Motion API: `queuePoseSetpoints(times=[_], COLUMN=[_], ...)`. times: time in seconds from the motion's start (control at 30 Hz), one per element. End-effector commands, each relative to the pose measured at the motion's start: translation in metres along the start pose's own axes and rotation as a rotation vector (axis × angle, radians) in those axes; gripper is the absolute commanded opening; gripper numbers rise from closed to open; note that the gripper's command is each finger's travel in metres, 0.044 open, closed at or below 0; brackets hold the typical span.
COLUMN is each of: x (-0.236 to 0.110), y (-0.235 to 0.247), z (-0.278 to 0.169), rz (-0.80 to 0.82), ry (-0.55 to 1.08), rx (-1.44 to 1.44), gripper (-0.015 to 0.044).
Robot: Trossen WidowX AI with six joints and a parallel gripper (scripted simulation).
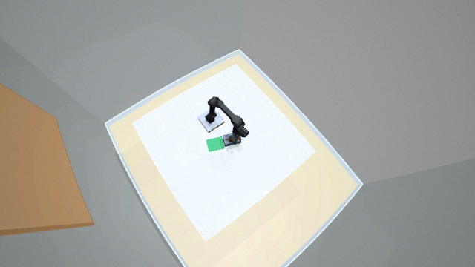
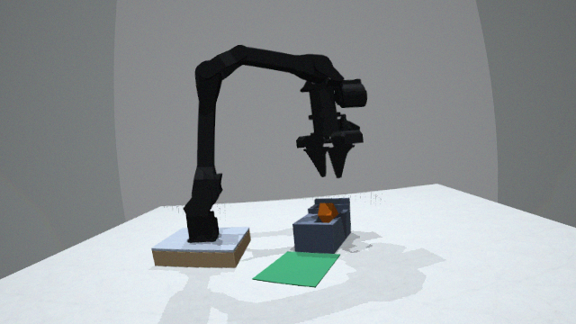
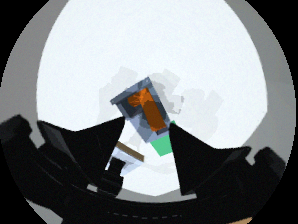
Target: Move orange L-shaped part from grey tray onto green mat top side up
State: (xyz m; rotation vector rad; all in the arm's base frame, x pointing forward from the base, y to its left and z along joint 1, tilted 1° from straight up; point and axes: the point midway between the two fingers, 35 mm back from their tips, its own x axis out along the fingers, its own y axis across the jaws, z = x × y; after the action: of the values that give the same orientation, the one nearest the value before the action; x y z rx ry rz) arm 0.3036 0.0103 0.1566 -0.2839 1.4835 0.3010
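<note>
Currently:

1. The claw (image 2: pixel 329 175) is held well above the grey tray (image 2: pixel 320 235), tips pointed down; the fingers are parted and nothing is gripped between them.
2. The orange L-shaped part (image 2: pixel 327 211) is seen in the tray's pocket, one end tipped up above the tray's top face in the exterior view. How much of it remains seated cannot be told.
3. In the wrist view the part (image 3: pixel 149 108) is framed between the two dark fingers, with the tray (image 3: pixel 129 117) around it and a corner of the green mat (image 3: pixel 161 144) showing beside it.
4. The green mat (image 2: pixel 297 268) is laid flat on the white surface (image 2: pixel 450 252), just beside the tray's near side; nothing is seen on it.
5. The arm is mounted on a base block (image 2: pixel 167 254) to the side of the mat.
</note>
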Motion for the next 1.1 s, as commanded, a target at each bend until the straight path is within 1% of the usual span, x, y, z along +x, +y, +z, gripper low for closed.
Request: queuePoseSetpoints(times=[0.0, 0.43, 0.7, 1.07], x=[0.003, 0.004, 0.033, 0.047], y=[-0.020, -0.020, -0.020, -0.020], z=[-0.028, -0.028, -0.029, -0.029], rz=[0.010, 0.011, 0.011, 0.011], ry=[0.021, 0.021, 0.021, 0.021], rx=[-0.624, -0.638, -0.638, -0.638], gripper=[0.0280, 0.0280, 0.0280, 0.0280])
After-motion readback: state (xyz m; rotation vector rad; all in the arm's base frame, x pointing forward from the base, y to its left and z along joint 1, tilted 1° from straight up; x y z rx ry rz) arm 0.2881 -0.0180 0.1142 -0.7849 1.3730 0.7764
